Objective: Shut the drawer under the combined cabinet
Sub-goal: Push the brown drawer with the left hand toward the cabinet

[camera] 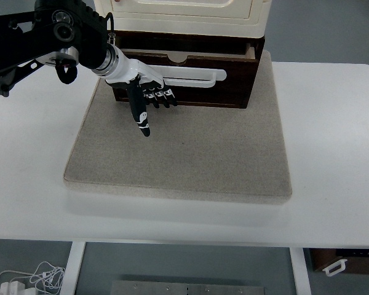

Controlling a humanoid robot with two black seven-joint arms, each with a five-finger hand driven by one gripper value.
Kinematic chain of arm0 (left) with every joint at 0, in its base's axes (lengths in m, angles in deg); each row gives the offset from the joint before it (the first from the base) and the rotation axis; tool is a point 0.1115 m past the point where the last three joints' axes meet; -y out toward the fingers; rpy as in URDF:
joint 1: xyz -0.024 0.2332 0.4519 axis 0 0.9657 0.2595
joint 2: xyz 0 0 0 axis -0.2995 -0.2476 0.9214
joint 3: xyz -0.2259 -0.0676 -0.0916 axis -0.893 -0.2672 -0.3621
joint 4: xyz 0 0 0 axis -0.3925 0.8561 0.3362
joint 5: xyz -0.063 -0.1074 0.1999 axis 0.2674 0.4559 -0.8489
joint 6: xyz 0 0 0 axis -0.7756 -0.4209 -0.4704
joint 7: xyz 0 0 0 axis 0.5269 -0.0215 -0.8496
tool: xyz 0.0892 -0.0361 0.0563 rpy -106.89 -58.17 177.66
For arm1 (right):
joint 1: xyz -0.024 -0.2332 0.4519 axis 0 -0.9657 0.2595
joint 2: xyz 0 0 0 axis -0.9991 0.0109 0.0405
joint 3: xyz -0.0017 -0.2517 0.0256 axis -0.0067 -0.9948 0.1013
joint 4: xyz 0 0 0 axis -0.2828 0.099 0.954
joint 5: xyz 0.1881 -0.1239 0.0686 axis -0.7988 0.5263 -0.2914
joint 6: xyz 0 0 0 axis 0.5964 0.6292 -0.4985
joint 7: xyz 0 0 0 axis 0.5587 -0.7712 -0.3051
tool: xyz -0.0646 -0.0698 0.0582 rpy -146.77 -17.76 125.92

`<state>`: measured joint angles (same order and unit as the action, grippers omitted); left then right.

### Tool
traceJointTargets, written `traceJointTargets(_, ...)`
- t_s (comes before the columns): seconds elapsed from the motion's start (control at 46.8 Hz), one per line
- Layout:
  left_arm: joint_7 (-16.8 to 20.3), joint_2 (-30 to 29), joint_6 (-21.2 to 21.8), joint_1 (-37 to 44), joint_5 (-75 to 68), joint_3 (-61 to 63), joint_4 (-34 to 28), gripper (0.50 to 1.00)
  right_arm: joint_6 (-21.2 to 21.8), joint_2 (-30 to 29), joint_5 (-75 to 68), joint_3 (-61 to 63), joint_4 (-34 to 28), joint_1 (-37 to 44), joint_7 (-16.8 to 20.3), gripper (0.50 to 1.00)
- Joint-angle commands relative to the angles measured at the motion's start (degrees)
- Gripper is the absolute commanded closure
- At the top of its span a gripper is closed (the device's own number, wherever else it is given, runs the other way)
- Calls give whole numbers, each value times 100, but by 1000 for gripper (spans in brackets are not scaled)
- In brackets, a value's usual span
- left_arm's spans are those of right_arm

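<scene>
Drawer [190,77] sits just past the left hand [144,92] at twelve o'clock, lying side to side; fingers curled, holding nothing.

Dark brown wooden drawer [190,77], sitting slightly pulled out under the cream cabinet [190,15] at upper centre, is blocking the top of the frame. Left black-and-white robot hand [141,92] is occupying the drawer front's left part. Grey rectangular mat [184,153] and white table [332,153] below and right are lying open for passage.
</scene>
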<state>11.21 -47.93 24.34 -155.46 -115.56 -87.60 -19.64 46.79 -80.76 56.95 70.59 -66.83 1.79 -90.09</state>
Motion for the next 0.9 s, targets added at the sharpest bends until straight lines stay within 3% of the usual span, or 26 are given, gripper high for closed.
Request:
traceJointTargets(0.0,1,103,3,-8,4,1,-15,508,-3,0,1,-1,1,0,0,548)
traceJointTargets(0.877,1,868,21,-43,-190,-122,-1096,512,-3,0,1,-1,1,0,0,548)
